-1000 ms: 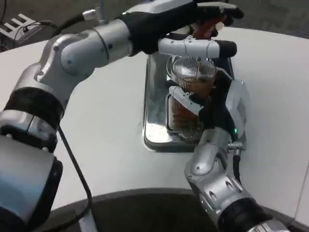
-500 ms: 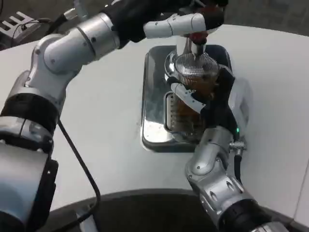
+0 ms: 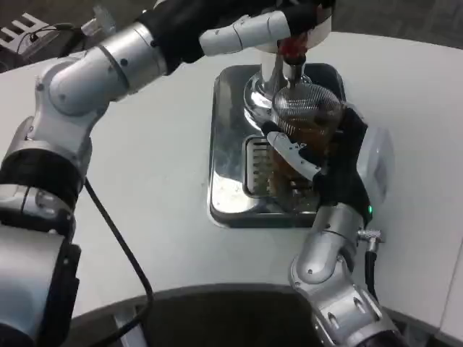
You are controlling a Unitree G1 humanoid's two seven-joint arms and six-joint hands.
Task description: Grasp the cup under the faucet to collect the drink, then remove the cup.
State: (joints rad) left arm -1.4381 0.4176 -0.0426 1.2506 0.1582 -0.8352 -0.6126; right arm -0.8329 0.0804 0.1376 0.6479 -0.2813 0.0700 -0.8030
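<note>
Nearest us, the right hand (image 3: 340, 163) wraps its white and black fingers (image 3: 293, 150) around the clear ribbed glass cup (image 3: 302, 126), gripping it from the side at mid-height. The cup is held up in the air above the shiny steel drip tray (image 3: 228, 155), over the tray's slotted grate, and it holds brown drink well up its walls. I'd call it noticeably heavy now, and smooth glass with liquid in it wants a firm, level hold; tilt it on the way out and it spills. The side wall, where the hand already sits, looks the sensible place to hold, clear of the rim.

Just beyond the cup, directly above its mouth, is the chrome faucet with the red handle (image 3: 291, 52). The left hand (image 3: 253, 29) lies across that handle with its fingers stretched over it, though whether they clasp it I cannot tell. Filling looks about finished; lifting away comes next, I judge.
</note>
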